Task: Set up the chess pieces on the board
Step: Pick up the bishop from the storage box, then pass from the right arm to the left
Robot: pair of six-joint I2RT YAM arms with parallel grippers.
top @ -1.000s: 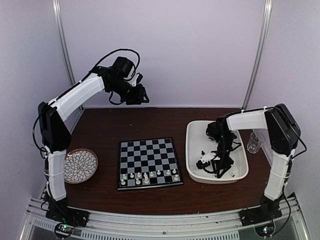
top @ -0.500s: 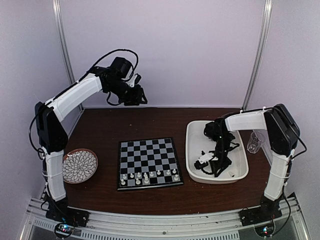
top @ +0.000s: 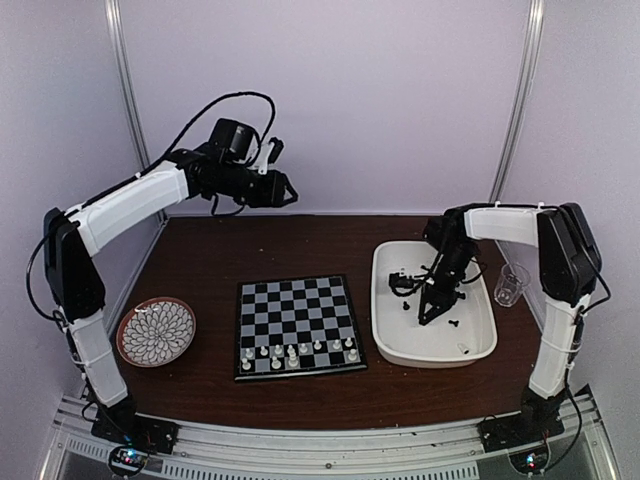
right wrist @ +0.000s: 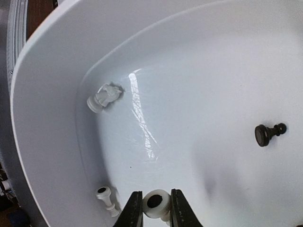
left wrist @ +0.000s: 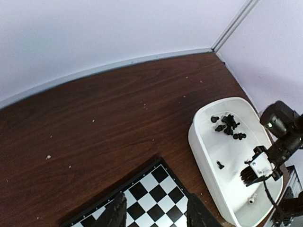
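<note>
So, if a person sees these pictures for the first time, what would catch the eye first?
The black and pale board sits in the middle of the table, with white chess pieces only along its near edge. To its right, inside the white tray, the right arm's fingers close around a white piece, with black pieces scattered nearby. The left arm's fingers hang open, high over the table's far left.

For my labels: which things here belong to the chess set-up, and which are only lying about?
Belong: board, white pieces on it, black pieces and loose white pieces in the tray, white piece in the right gripper.
Lying about: patterned plate, clear cup.
</note>
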